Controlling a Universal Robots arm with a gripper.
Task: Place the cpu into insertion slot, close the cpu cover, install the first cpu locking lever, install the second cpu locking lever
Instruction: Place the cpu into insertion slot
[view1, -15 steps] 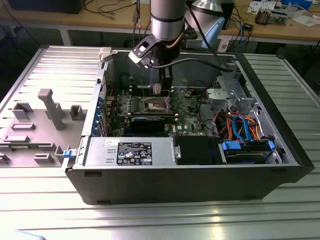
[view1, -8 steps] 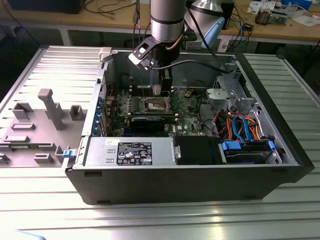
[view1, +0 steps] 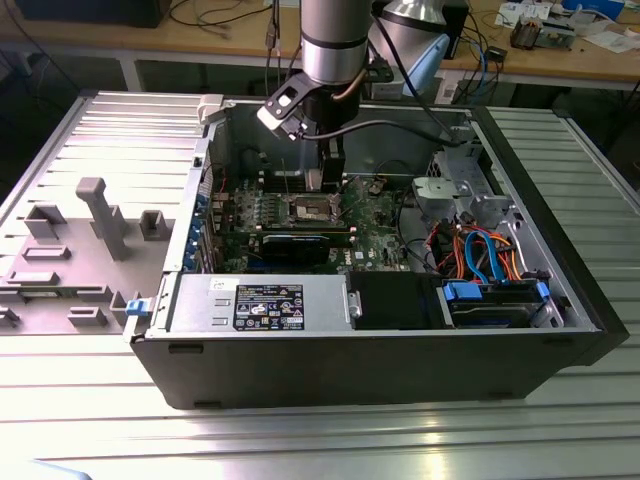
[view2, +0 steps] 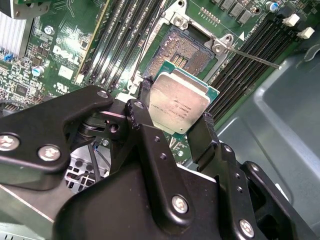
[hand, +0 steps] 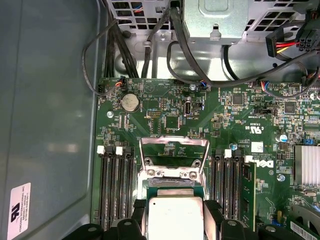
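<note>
The gripper (view2: 176, 105) is clamped on the cpu (view2: 179, 100) by two opposite edges, so the chip sits level just above the slot (view2: 189, 49). The cover (hand: 173, 150) stands hinged up, leaving the slot open for seating.

The exterior view looks down from afar on the computer case (view1: 350, 350), arm (view1: 335, 40) at 12 o'clock. Both wrist views sit close over the motherboard (hand: 165, 120) (view2: 50, 45), sharing the cpu (view2: 177, 102) (hand: 175, 220).
</note>
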